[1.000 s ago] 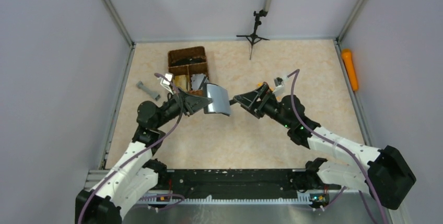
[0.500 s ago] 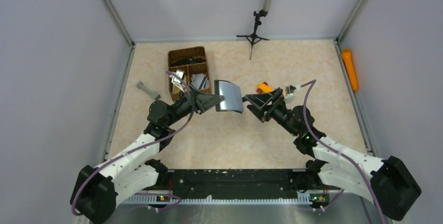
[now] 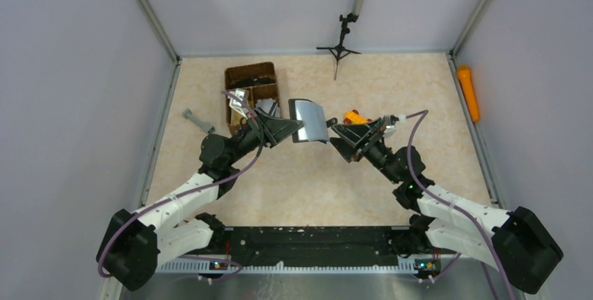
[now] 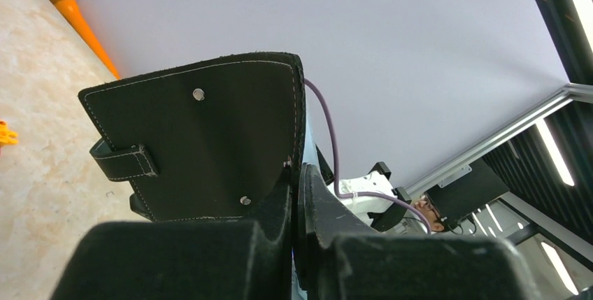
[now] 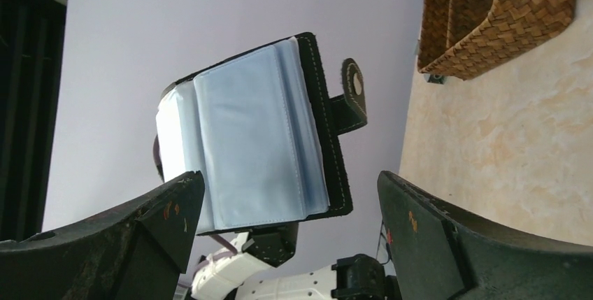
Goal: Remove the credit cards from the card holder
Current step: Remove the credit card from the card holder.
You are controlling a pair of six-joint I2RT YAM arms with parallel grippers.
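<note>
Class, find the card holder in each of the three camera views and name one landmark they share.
Top external: card holder, centre of picture, slightly above middle.
Left wrist: its black outside, centre-left.
Right wrist: open, pale-blue sleeves showing, centre-left.
Shared landmark: beige tabletop, left edge in left wrist, right edge in right wrist.

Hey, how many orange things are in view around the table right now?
2. A long orange cylinder lies by the right wall, and a small orange object sits just right of the card holder. The wicker basket could hide more.
</note>
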